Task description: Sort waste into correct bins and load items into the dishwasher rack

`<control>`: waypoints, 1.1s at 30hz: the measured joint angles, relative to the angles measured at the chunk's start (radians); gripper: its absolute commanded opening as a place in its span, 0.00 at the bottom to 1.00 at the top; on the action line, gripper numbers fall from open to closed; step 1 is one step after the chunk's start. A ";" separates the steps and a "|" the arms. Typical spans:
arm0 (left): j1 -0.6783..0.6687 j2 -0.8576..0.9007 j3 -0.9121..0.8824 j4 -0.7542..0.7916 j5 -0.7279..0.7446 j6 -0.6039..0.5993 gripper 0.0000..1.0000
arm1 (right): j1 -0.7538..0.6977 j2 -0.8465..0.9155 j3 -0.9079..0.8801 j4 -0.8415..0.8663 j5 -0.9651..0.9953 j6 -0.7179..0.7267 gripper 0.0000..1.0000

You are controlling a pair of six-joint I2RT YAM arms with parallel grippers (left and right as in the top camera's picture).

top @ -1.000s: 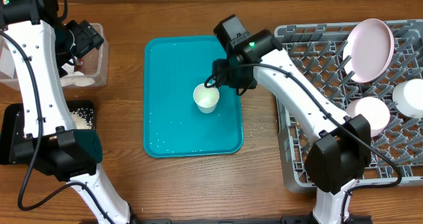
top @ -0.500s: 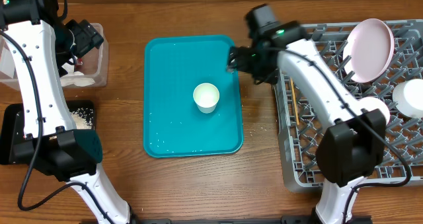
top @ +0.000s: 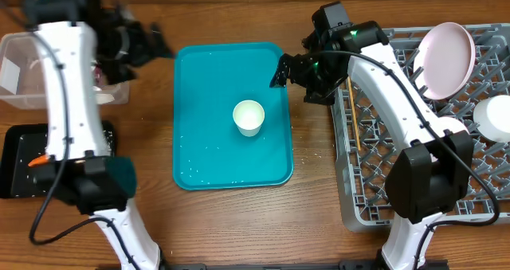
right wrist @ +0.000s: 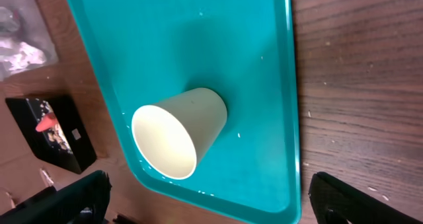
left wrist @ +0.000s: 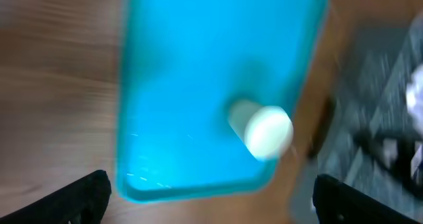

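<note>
The cup (top: 249,117) stands upright near the middle of the teal tray (top: 203,154). The right claw (top: 293,80) hangs over the tray's far right edge, beside the rack (top: 374,202), jaws spread wide and empty. The left claw (top: 155,45) is just off the tray's far left corner, near the clear tub (top: 24,63), also wide open and empty. The plate (top: 446,59) and bowls (top: 446,138) sit in the rack.

Overhead faces straight down; both wrist views share cup (right wrist: 177,133).
</note>
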 measured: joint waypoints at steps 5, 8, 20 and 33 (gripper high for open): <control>-0.165 0.008 -0.131 0.078 0.010 0.087 1.00 | -0.026 -0.058 0.000 0.001 0.020 -0.007 1.00; -0.240 0.017 -0.207 0.135 -0.038 0.099 1.00 | -0.055 -0.122 0.000 0.001 0.059 -0.009 1.00; -0.325 0.019 -0.438 0.285 -0.156 0.024 1.00 | -0.191 -0.221 0.011 0.003 0.190 -0.014 1.00; -0.389 0.020 -0.587 0.451 -0.180 -0.005 0.47 | -0.194 -0.221 0.011 0.003 0.199 -0.014 1.00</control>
